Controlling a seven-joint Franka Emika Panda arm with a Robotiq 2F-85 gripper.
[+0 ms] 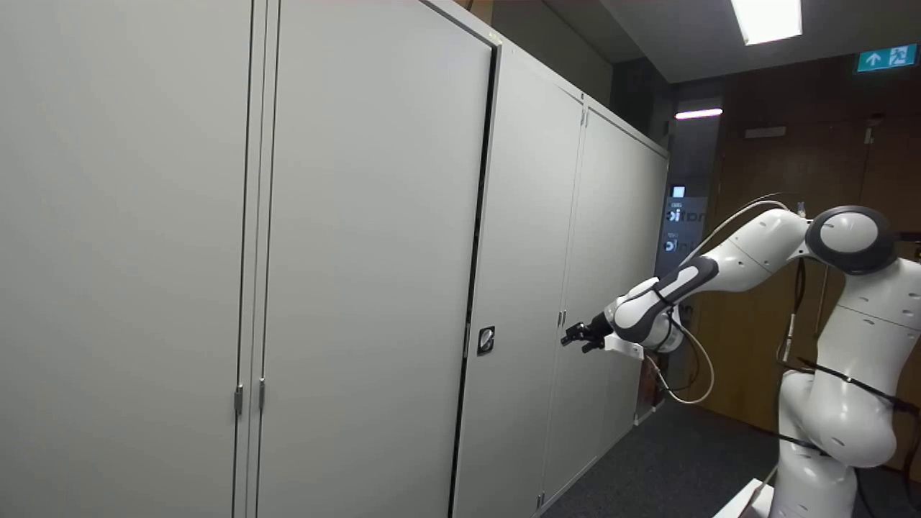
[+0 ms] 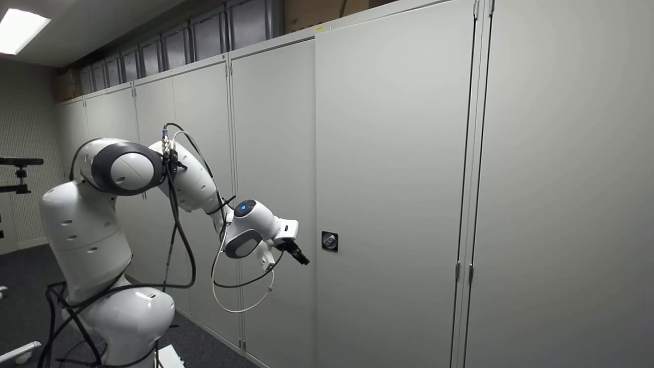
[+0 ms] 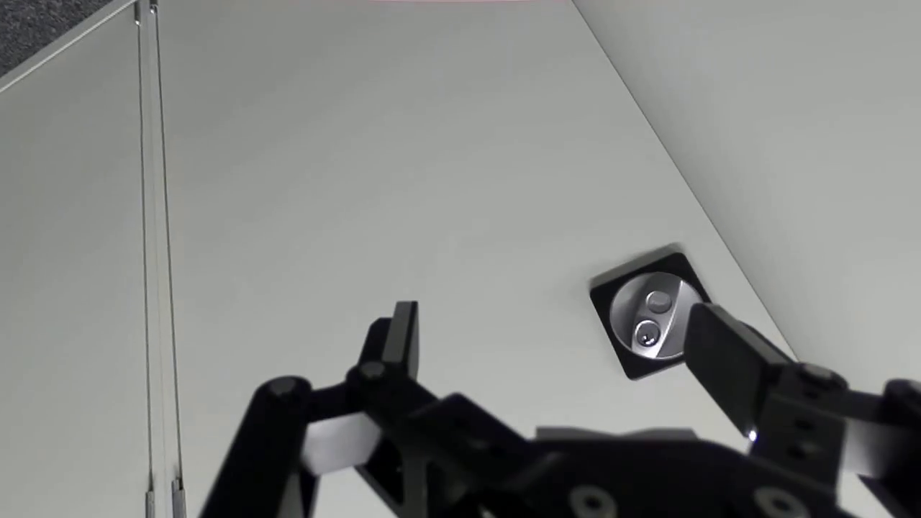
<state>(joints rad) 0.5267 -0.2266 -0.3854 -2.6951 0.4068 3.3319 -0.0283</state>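
Note:
A round silver lock in a black square plate (image 3: 647,309) sits on a light grey cabinet door (image 3: 432,165), close to its vertical edge. The same lock (image 1: 486,340) shows in both exterior views. My black gripper (image 3: 554,308) stands open, its fingers wide apart and nothing between them. The right finger (image 3: 727,360) covers one edge of the lock in the wrist view. Seen from outside, the gripper (image 2: 305,260) hangs beside the lock (image 2: 329,241) and a little lower, apart from it. How far the fingertips stand from the door surface I cannot tell.
A dark gap (image 1: 476,237) runs along the edge of the lock's door, beside a neighbouring grey panel (image 1: 374,237). More cabinets line the wall, with grey boxes (image 2: 207,38) on top. Cables loop below the arm's wrist. A brown door (image 1: 784,216) stands behind the robot.

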